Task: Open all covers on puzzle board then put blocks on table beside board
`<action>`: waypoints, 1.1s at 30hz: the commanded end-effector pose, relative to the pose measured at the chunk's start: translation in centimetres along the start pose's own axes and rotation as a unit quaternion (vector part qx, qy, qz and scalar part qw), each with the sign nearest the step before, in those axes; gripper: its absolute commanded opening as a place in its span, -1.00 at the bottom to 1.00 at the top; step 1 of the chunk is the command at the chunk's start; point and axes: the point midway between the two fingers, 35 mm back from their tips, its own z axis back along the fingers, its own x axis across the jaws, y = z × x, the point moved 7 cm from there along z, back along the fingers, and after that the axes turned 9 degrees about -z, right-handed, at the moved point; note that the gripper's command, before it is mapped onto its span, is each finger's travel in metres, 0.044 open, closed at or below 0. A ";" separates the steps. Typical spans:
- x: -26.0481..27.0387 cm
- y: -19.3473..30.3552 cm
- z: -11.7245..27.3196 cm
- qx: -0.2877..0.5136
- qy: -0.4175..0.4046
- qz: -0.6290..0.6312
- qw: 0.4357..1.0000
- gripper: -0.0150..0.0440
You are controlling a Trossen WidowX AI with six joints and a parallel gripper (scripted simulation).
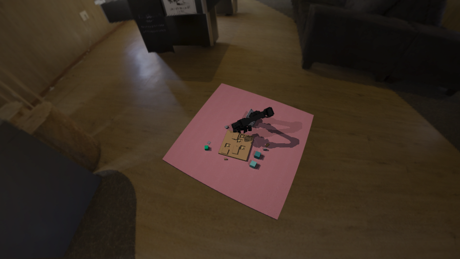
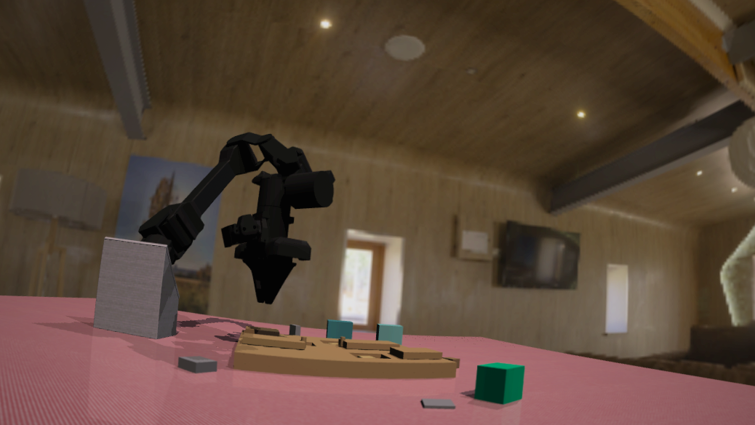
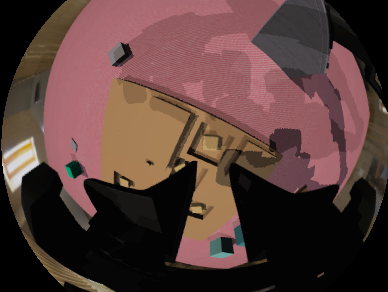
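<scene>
The tan puzzle board lies on the pink table. Several small pale yellow blocks sit in uncovered wells, among them one block near the board edge by the robot base and another block farther off. Flat tan covers lie beside the wells, such as one cover and a corner cover. A darker cover lies in shadow. My gripper is partly open and empty, pointing down above the board near its base-side edge. The fingers hide part of the board in the wrist view.
A green cube stands on one side of the board. A dark teal cube and a light teal cube stand opposite. A grey piece and a thin grey plate lie nearby.
</scene>
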 end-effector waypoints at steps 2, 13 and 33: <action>0.0 0.0 -0.5 -0.002 0.000 -0.005 1.000 0.00; -0.2 -0.1 -3.3 -0.001 0.001 -0.005 1.000 0.00; -0.2 -0.1 -3.5 -0.001 0.001 -0.004 1.000 0.00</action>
